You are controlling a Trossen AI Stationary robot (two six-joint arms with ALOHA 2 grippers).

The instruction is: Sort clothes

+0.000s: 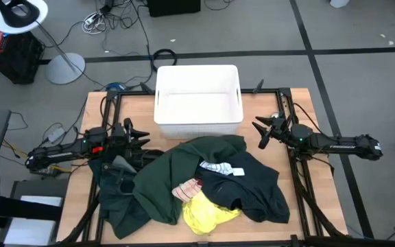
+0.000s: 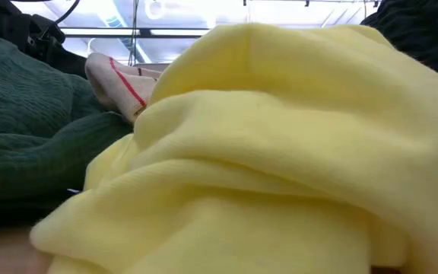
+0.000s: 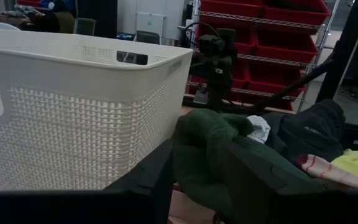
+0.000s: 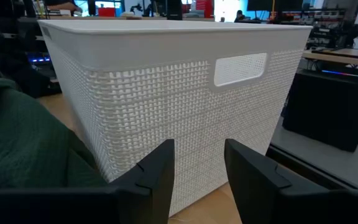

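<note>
L gripper [image 1: 137, 134]: fingers standing apart w/ nothing between them, gripping nothing; hovering just off the bin's near-left corner, tips aiming at the pile's edge, prob. lining up for a first grab
R gripper [image 1: 262, 132]: fingers also parted and empty; hanging just off the bin's near-right corner, facing the bin wall, looking like it's waiting
Bin [image 1: 163, 116]: white lattice plastic w/ handle cut-outs, sitting at the table's far-middle edge, nothing showing inside; it's lying between both arms, so either could be dropping into it
Clothes pile: heaping directly in front of the bin, its far edge touching or nearly touching the bin wall
Dark green garment [image 1: 177, 171]: biggest piece, spreading from the bin front out toward the L arm, draping over others
Navy garment [image 1: 252, 189]: lying on the pile's R half, farther from the bin
Striped piece [image 1: 217, 167]: sitting on top, mid-pile
Pink piece [image 1: 187, 191]: peeking out by the yellow piece
Yellow piece [image 1: 208, 213]: at the pile's edge farthest from the bin, filling the low view
Progress: judging sorting as not yet begun
</note>
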